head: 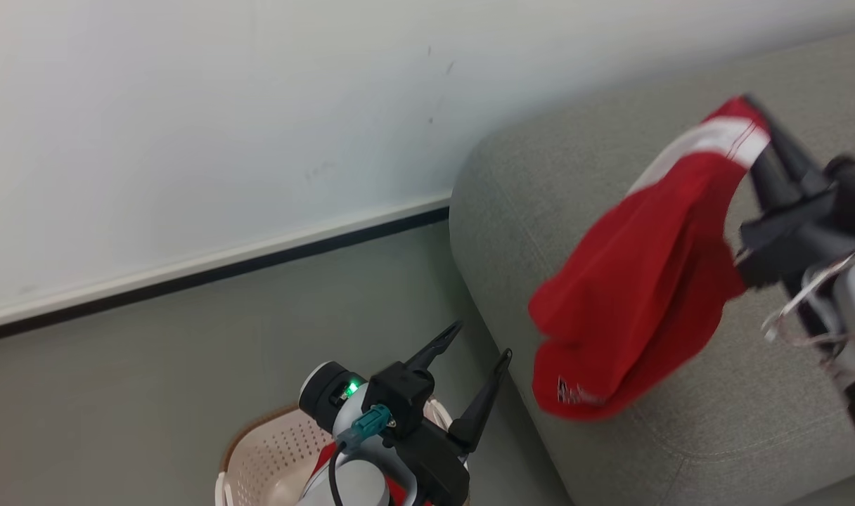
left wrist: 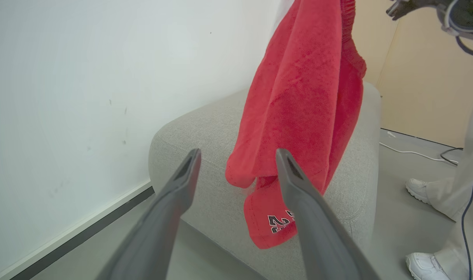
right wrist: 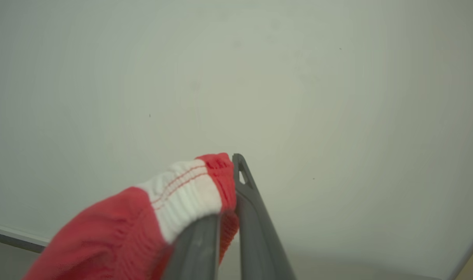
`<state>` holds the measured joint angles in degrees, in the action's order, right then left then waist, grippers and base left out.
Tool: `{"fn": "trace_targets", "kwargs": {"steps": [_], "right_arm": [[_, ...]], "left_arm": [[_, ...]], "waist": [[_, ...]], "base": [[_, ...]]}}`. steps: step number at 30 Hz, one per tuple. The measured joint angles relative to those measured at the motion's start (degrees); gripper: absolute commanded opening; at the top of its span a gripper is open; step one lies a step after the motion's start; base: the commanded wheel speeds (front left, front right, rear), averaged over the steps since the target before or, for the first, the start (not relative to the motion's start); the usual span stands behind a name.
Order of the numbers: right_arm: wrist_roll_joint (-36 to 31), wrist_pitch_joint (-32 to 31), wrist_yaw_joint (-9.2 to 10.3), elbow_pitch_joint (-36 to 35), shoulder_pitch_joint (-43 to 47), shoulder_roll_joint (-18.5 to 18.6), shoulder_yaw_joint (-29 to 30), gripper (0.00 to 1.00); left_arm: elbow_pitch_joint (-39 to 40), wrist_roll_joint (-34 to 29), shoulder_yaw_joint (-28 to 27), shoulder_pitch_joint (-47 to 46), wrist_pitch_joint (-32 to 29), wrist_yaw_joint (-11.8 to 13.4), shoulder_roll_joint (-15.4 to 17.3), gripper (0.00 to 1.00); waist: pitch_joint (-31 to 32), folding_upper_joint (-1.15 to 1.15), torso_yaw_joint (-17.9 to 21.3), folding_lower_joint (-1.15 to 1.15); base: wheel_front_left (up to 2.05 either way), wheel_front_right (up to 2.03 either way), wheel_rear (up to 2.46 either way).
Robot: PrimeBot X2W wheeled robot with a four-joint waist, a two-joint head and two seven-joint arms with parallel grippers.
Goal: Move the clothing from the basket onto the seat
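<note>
**Right gripper** (head: 756,119): at 2 o'clock in the head view. The fingers are pinched narrow on the white-banded waist edge of a red garment (head: 645,281). In the right wrist view the band is folded over one finger and the other finger is bare beside it.

**Red garment**: hangs from that grip toward 7 o'clock, in front of the seat (head: 526,197). Dark lettering sits near its lower hem, and the left wrist view shows part of "23". Whether the hem touches the cushion cannot be told.

**Left gripper** (head: 480,341): at 6 o'clock in the head view. The fingers are spread wide with nothing between them, pointing toward 1 o'clock at the hanging garment.

**Basket** (head: 266,457): at 7 o'clock in the head view, on the floor (head: 188,379). It is cream with perforated sides and partly hidden under the left arm. A patch of red cloth (head: 323,457) lies inside it.

**Seat**: a light grey cushion with a rounded corner, running from 12 to 5 o'clock in the head view, just beside the basket.

**Wall** (head: 188,140): pale, with a dark-edged baseboard (head: 209,270), from 9 to 12 o'clock.

**Person**: white shoes (left wrist: 418,189) and pale trousers at 4 o'clock in the left wrist view. A white cable (left wrist: 407,151) lies on the floor nearby.
</note>
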<state>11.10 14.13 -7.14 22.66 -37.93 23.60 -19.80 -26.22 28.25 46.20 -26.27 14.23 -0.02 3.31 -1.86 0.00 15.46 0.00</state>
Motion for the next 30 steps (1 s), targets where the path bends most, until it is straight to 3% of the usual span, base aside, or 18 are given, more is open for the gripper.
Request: {"fn": "trace_targets", "kwargs": {"steps": [8, 17, 24, 30], "right_arm": [[1.13, -3.05, 0.0, 2.16, -14.95, 2.77, 4.26, 0.0], [3.58, -6.59, 0.1, 9.24, -30.17, 6.69, 9.88, 0.0], [3.38, -7.51, 0.97, 13.43, -36.33, 9.56, 11.11, 0.0], [3.24, -7.23, 1.66, 17.27, -36.53, 9.32, 11.59, 0.0]], "left_arm": [[1.46, -1.74, 1.05, -1.23, -0.52, 0.05, 0.49, 1.0], [5.55, -4.26, 0.94, -5.07, -0.52, 0.1, 2.3, 1.0], [9.9, -6.93, 0.77, -8.48, -0.54, 0.62, 4.01, 1.0], [12.95, -8.31, 0.79, -10.55, -1.14, 1.04, 5.04, 1.0]], "waist": [[-5.51, 0.0, -1.39, 0.0], [-12.65, 0.01, -3.66, 0.01], [-19.39, 0.01, -5.41, 0.01], [-24.6, 0.01, -6.08, 0.01]], "base": [[0.0, 0.0, 0.0], [0.0, 0.0, 0.0], [0.0, 0.0, 0.0], [0.0, 0.0, 0.0]]}}
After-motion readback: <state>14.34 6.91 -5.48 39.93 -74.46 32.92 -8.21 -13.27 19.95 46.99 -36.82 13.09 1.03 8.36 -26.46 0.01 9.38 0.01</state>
